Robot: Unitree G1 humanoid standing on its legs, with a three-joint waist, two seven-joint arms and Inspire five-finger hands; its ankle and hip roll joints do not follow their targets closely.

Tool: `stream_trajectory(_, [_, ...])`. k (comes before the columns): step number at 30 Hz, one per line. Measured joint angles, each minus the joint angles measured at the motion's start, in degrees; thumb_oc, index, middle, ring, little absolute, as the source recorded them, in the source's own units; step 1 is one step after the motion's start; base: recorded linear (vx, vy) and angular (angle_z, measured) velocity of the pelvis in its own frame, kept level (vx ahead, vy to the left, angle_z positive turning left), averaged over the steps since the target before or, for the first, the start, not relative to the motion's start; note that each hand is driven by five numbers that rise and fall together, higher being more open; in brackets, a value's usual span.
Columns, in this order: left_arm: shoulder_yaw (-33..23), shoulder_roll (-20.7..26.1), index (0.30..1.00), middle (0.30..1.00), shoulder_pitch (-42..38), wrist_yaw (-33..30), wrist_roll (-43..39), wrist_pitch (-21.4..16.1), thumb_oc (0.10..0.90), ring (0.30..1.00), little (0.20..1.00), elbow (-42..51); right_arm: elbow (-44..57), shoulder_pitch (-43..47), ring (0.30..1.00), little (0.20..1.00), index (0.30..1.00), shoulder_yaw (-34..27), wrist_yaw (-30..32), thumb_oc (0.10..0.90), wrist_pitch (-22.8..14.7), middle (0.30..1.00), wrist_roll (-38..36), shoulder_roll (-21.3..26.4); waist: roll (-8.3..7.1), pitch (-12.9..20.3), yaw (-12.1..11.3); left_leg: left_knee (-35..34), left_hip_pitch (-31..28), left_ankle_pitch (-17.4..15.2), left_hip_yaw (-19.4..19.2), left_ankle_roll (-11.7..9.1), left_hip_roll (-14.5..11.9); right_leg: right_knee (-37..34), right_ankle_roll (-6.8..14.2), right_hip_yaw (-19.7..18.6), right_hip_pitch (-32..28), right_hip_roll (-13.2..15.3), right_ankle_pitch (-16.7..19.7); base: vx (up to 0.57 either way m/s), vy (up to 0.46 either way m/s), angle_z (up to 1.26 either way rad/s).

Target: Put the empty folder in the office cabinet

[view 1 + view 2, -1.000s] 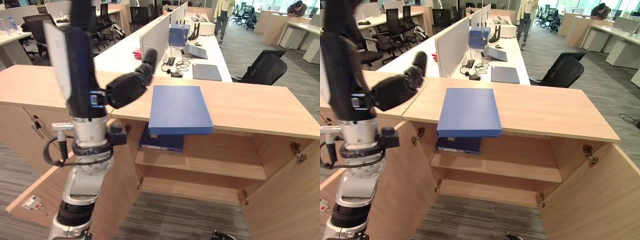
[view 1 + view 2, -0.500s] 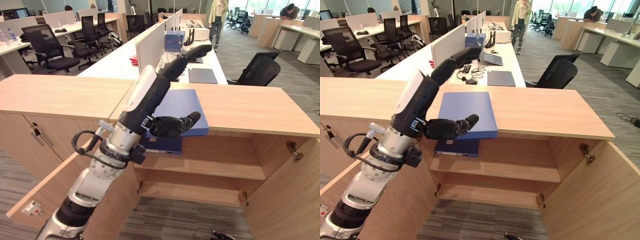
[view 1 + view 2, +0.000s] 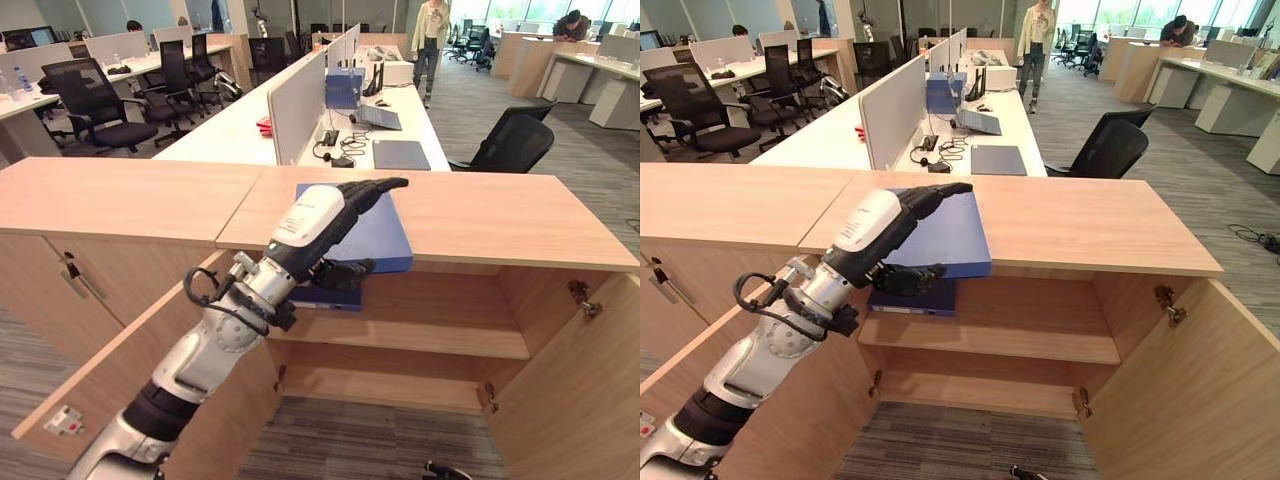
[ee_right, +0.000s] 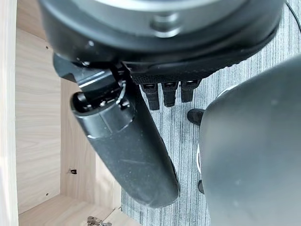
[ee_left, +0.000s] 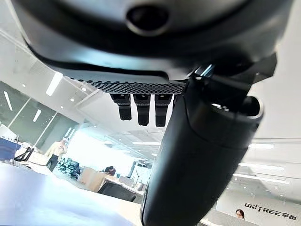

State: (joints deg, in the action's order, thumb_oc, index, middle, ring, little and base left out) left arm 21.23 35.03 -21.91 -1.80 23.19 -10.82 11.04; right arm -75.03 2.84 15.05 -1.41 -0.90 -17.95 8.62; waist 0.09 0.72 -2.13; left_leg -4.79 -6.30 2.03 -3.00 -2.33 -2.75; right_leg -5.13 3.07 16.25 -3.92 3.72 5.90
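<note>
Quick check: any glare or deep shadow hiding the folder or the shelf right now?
Left eye view: even office light, no glare on the blue folder; the left hand covers its near corner. The shelf beneath sits in shade, yet the second folder there reads clearly. Left wrist view: bright ceiling backlights the hand.
</note>
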Motion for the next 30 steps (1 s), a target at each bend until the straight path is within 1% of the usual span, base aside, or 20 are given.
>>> stream_trajectory(2, [0.6,-0.1,0.9,0.9,-0.2,-0.1,0.9,0.0,0.8,0.9,0.9,-1.1,0.1,0.1,0.9,0.9,0.9,0.0,0.0,0.8,0.0,0.9,0.0,0.0,0.0,0.0,0.5,0.0,-0.1,0.1,-0.2,0.1,0.0,0.0,0.0,-0.1,0.0,0.0,0.0,0.0,-0.001,-0.05])
stream_trajectory(5, [2.1,-0.3,0.9,0.9,-0.5,-0.5,4.4,0.2,0.8,0.9,0.9,-3.2,0.1,0.1,0.9,0.9,0.9,0.0,0.1,0.8,0.0,0.9,0.0,0.0,-0.03,0.0,0.5,0.0,-0.3,0.1,-0.7,0.1,-0.1,0.0,-0.1,-0.4,0.0,-0.1,0.1,0.0,-0.006,-0.08])
stream_trajectory(7, [2.1,-0.4,0.9,0.9,-0.5,-1.9,7.0,0.5,0.8,0.9,0.9,-5.0,0.1,0.1,0.9,0.9,0.9,0.0,0.2,0.8,0.0,0.9,0.0,0.0,-0.02,0.0,0.6,0.0,-0.5,0.1,-1.0,0.1,-0.1,0.0,-0.2,-0.7,0.0,-0.1,0.2,-0.01,-0.009,-0.1])
stream_trajectory(9, [2.3,-0.4,0.9,0.9,-1.1,-3.9,11.2,1.3,0.8,0.9,0.9,-9.0,0.1,0.1,0.9,0.9,0.9,0.0,0.3,0.8,0.0,0.9,0.0,-0.1,-0.17,0.0,0.6,0.0,-0.6,-0.1,-1.4,-0.1,-0.1,0.0,-0.3,-1.2,0.0,-0.1,0.3,-0.02,-0.008,-0.08])
stream_trajectory(11, [3.2,-0.4,0.9,0.9,-1.1,-4.9,12.1,2.1,0.8,0.9,0.9,-9.0,0.1,0.1,0.9,0.9,0.9,0.1,0.7,0.8,0.0,0.9,0.0,-0.2,-0.5,0.0,0.5,0.0,-0.6,-0.1,-1.4,-0.1,-0.1,0.0,-0.3,-1.2,0.0,-0.1,0.3,0.0,0.0,0.0])
stream_trajectory(13, [4.0,-0.4,0.9,0.9,-1.1,-5.0,13.2,2.0,0.8,0.9,0.9,-9.0,0.1,0.2,0.9,0.9,0.9,0.5,0.7,0.8,0.0,0.9,0.0,-0.4,-0.73,0.0,0.6,0.0,-0.6,-0.1,-1.4,0.0,-0.1,0.0,-0.3,-1.2,0.0,-0.1,0.3,0.0,0.0,0.0])
stream_trajectory(22, [4.0,-0.5,0.9,0.9,-1.2,-5.9,13.2,2.2,0.8,0.9,0.9,-10.7,0.1,0.7,0.9,0.9,0.9,1.4,1.2,0.8,0.1,0.9,2.2,-0.4,-0.77,0.0,0.7,0.0,-0.8,0.0,-1.5,0.2,0.0,0.0,-0.3,-1.3,0.0,-0.1,0.3,0.0,0.0,0.0])
stream_trajectory(25, [4.0,-0.5,0.9,0.9,-1.2,-6.5,13.2,3.4,0.8,0.9,0.9,-12.4,0.1,0.7,0.9,0.9,0.9,1.7,1.3,0.8,0.1,0.9,2.2,-0.4,-0.76,0.0,0.7,0.0,-0.8,0.0,-1.5,0.2,0.0,0.0,-0.3,-1.3,-0.1,-0.1,0.4,0.0,0.0,0.0])
stream_trajectory(30, [4.0,-0.5,0.9,0.9,-1.3,-6.6,13.3,3.9,0.8,0.9,0.9,-13.3,0.1,0.6,0.9,0.9,0.9,1.7,1.4,0.8,0.1,0.9,2.3,-0.4,-0.78,0.0,0.7,0.0,-0.8,0.0,-1.6,0.2,0.0,0.0,-0.3,-1.4,-0.1,-0.1,0.4,0.0,0.0,0.0])
